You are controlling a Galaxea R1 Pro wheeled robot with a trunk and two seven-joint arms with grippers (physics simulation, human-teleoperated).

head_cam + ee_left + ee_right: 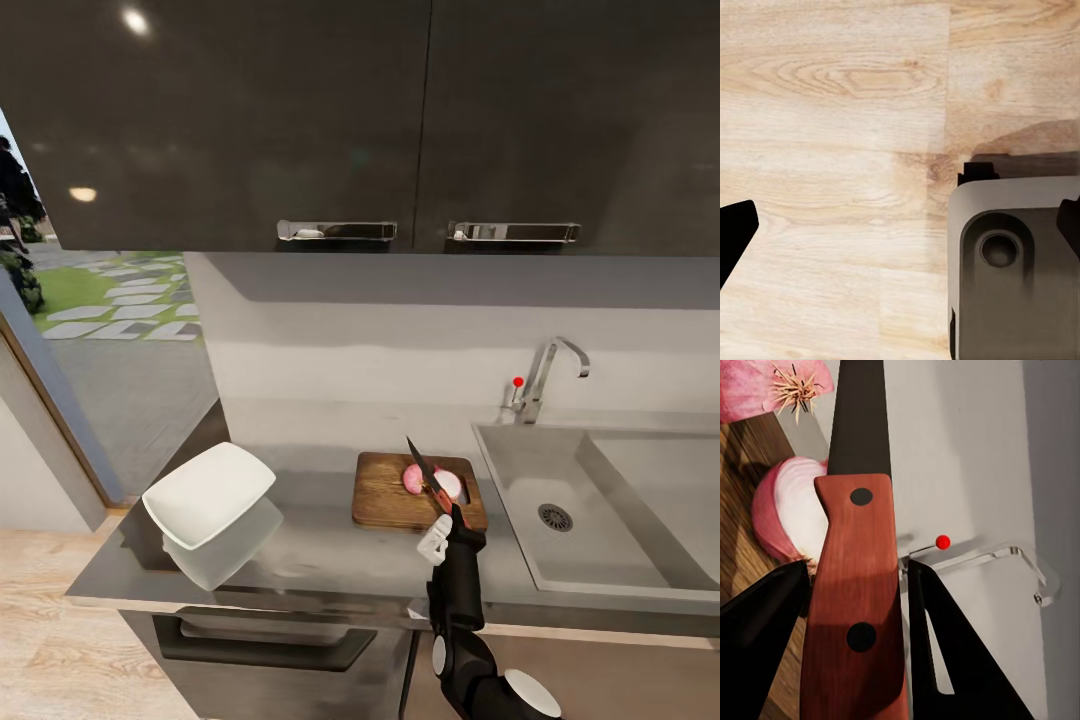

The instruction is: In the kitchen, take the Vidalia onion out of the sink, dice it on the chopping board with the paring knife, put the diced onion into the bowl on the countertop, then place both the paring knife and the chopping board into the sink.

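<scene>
Looking like a home kitchen here: steel sink (610, 500) with chrome tap (548, 375) sitting in a grey countertop (320, 560), glossy dark wall cabinets (300, 120) hanging above, wood floor (50, 620) running below.

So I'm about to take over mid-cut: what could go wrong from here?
The onion lies in two halves near the board's sink-side end; a push could roll one off. The knife sits between the right end effector's fingers by its handle alone and may twist under load.
</scene>
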